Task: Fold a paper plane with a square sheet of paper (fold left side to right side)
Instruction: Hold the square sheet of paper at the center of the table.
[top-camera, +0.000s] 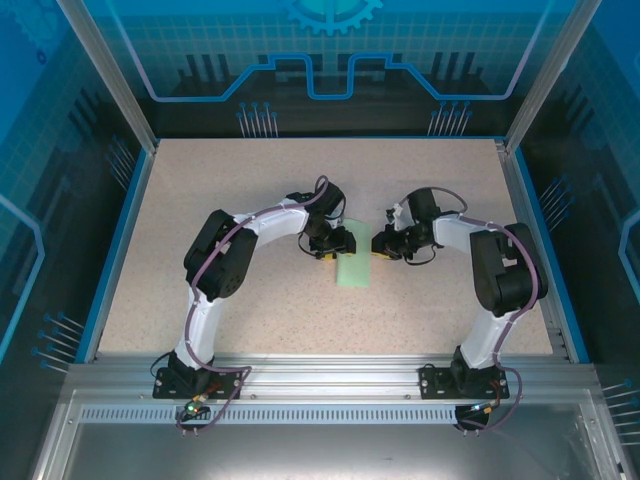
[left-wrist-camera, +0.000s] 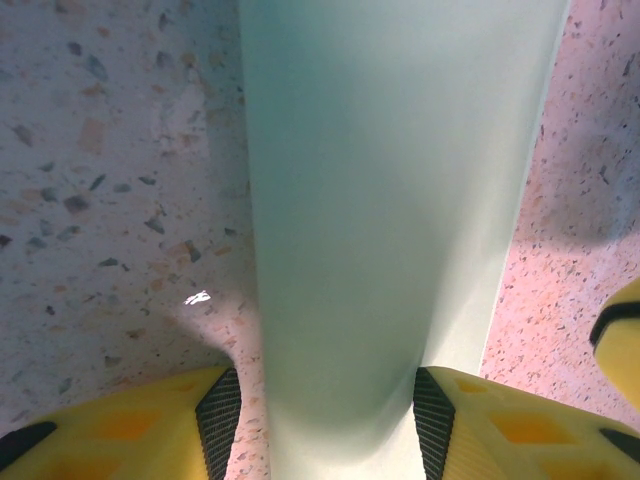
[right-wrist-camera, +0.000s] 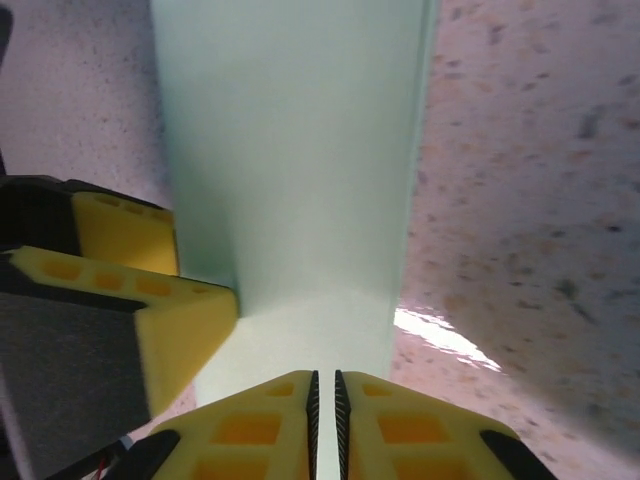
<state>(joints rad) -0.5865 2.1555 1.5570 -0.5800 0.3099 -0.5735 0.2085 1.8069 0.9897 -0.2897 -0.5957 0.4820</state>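
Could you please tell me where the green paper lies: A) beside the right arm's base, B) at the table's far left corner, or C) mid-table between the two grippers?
C: the green paper lies between the left gripper and the right gripper, which flank its far end.

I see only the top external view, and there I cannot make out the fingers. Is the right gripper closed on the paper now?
Observer: In the right wrist view the right gripper has its pads almost together, and the paper passes below them, not between them.
Operator: And the other one?
Observer: The left gripper stands with jaws apart, one pad just outside a long edge of the paper, the other over the paper; whether it squeezes, I cannot tell.
Operator: Does the paper lie flat?
Observer: At the right gripper, yes: there it lies flat on the table.
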